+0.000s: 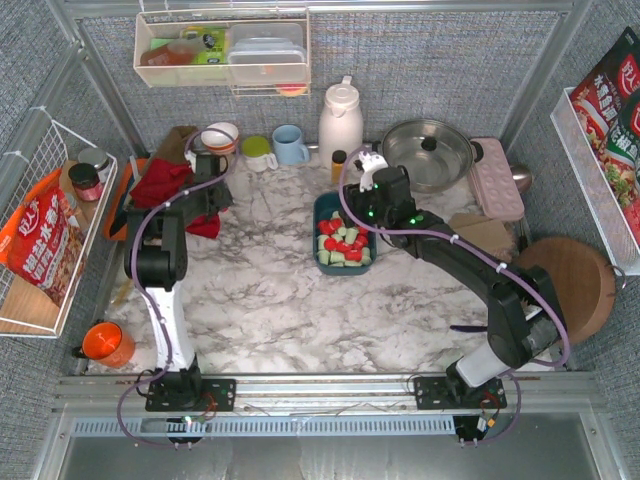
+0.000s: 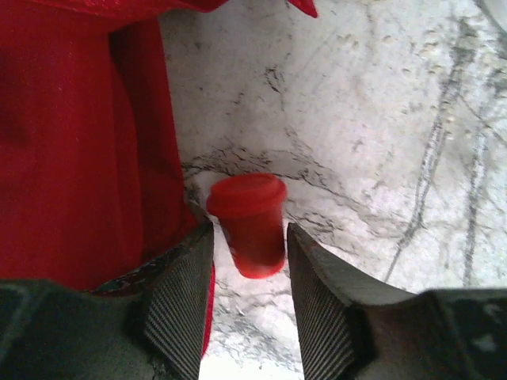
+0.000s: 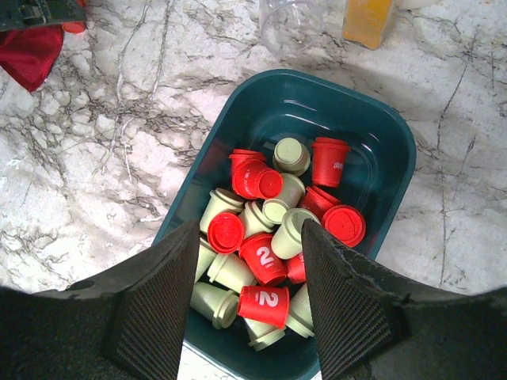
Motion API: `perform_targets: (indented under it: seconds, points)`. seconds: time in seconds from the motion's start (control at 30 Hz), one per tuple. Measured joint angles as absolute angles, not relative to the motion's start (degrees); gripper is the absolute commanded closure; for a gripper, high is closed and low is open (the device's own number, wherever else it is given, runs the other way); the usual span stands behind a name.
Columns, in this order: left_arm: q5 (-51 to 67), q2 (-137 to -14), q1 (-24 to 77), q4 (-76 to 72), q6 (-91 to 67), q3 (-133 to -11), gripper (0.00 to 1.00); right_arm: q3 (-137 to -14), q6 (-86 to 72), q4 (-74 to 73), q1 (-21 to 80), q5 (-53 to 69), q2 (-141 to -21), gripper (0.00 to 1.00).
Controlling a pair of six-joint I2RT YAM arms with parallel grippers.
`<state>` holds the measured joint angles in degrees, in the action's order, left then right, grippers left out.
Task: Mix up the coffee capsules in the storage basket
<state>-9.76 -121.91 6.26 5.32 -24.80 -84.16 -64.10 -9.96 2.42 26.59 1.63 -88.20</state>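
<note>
Basket: dark teal tray on the tabletop, just toward 1 o'clock from its middle in the top view. I see it upright, with low walls and the far quarter or so of its floor bare.
Capsules: a loose heap of red and pale green pods inside the basket, filling the near three quarters or so. Some stand up and some lie on their sides, and the two colours are already mingled rather than in separate blocks.
Red capsule: one pod outside the basket, on bare marble just beside the red cloth. That puts it out toward 10 o'clock on the tabletop and well apart from the basket.
Left claw: its jaws stand apart on either side of the red capsule. A thin sliver of gap seems to show on each side, so I read it as not yet clamped.
Right claw: it hovers over the far end of the basket with its jaws apart and nothing held. The heap shows between them.
Done, as I judge it: most pods are in the basket and look well mingled.
Left, as I judge it: grip the stray red pod, carry it toward 3 o'clock, drop it in, and perhaps stir the heap once more.
</note>
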Motion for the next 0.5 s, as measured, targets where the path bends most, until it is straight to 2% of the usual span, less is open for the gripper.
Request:
perform_targets:
  seconds: [0.23,0.37,0.5]
  points:
    - [-12.05,-124.51,5.91,8.32,-23.81,-87.33,0.59,-64.10,-9.89,2.42,26.52,2.00,-88.36,0.42]
    - [-12.25,-124.81,5.98,8.21,-22.90,-87.50,0.68,-64.10,-9.76,2.42,26.48,2.17,-88.71,0.42]
    - [-11.57,-122.41,6.26,5.43,-22.52,-83.59,0.69,-64.10,-9.69,2.39,26.48,2.24,-88.71,0.42]
